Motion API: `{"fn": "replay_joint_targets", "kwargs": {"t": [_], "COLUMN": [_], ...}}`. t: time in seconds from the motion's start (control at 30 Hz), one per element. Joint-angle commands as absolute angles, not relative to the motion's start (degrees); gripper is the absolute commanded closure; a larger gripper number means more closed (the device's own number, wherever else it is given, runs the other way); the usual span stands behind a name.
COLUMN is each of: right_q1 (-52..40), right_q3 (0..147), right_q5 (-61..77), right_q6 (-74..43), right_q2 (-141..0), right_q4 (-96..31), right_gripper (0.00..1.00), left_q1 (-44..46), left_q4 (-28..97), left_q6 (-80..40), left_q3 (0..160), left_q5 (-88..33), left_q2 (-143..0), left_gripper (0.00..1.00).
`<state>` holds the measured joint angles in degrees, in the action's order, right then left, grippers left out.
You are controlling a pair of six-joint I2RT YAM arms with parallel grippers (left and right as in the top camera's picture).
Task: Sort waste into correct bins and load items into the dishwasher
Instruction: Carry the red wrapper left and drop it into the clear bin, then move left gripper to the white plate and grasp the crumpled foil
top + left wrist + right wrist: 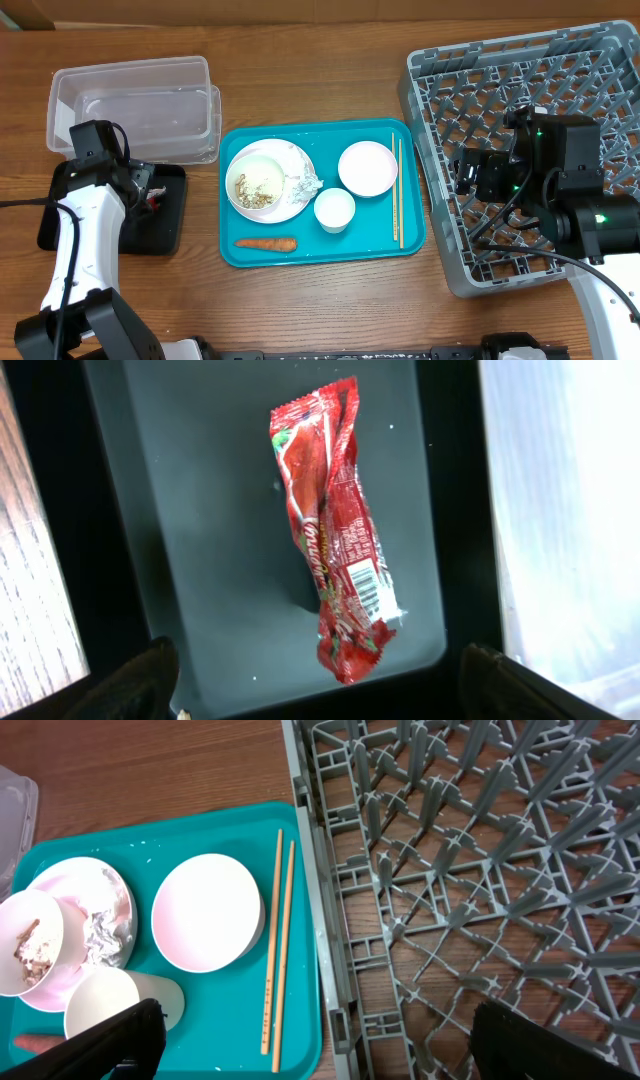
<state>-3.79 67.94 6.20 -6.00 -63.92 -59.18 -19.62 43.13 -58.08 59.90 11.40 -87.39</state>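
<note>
The left tool [325, 690] is hanging over the shallow black tray [200, 510] with its fingers spread wide and gripping nothing. The red snack wrapper [335, 540] is lying loose on the tray's smooth, matte floor. Its long axis is running straight away from the tool, slightly slanted, and its barcode end is sitting nearest, between the fingertips. The film is looking crinkled, glossy and twisted along its length. The clear plastic tub [560, 510] is sitting just beyond one finger, beside the tray.

The right tool [330, 1040] is also standing wide open and empty, hovering over the edge of the grey lattice dish rack [470, 870]. Just left of its centre, the thin wooden chopsticks [277, 950] are lying side by side on the teal tray [220, 1010], pointing away from the tool and parallel to the rack's edge. Further left, the round pale pink bowl [207, 912], white cup [105, 1005] and white plate [110, 890] are resting on the same tray.
</note>
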Motion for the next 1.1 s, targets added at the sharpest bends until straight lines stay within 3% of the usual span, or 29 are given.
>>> {"fn": "replay_joint_targets", "kwargs": {"t": [0.0, 0.23, 0.33, 0.43, 0.6, 1.07], "right_q1": [-3.8, -3.8, -3.8, -3.8, -3.8, -3.8], "right_q3": [69.5, 69.5, 69.5, 69.5, 69.5, 69.5], "right_q5": [6.5, 6.5, 6.5, 6.5, 6.5, 6.5], "right_q6": [-6.0, -6.0, -6.0, -6.0, -6.0, -6.0], "right_q2": [-63.6, -63.6, -63.6, -63.6, -63.6, -63.6], "right_q4": [-58.9, -58.8, -58.8, -58.8, -58.9, -58.8], "right_gripper": [0.0, 0.0, 0.0, 0.0, 0.0, 0.0], "left_q1": [-19.9, -19.9, -19.9, -19.9, -19.9, -19.9], "left_q4": [42.6, 42.7, 42.3, 41.8, 41.5, 47.4], "left_q6": [-57.5, -57.7, -57.9, -57.8, -57.8, -54.7], "left_q3": [58.6, 58.5, 58.5, 58.5, 58.5, 61.8], "left_q5": [12.4, 12.0, 12.0, 12.3, 12.3, 12.2], "left_q2": [-89.2, -94.5, -96.6, -97.5, -97.6, -94.8], "left_gripper": [0.11, 0.12, 0.23, 0.58, 0.94, 0.96]}}
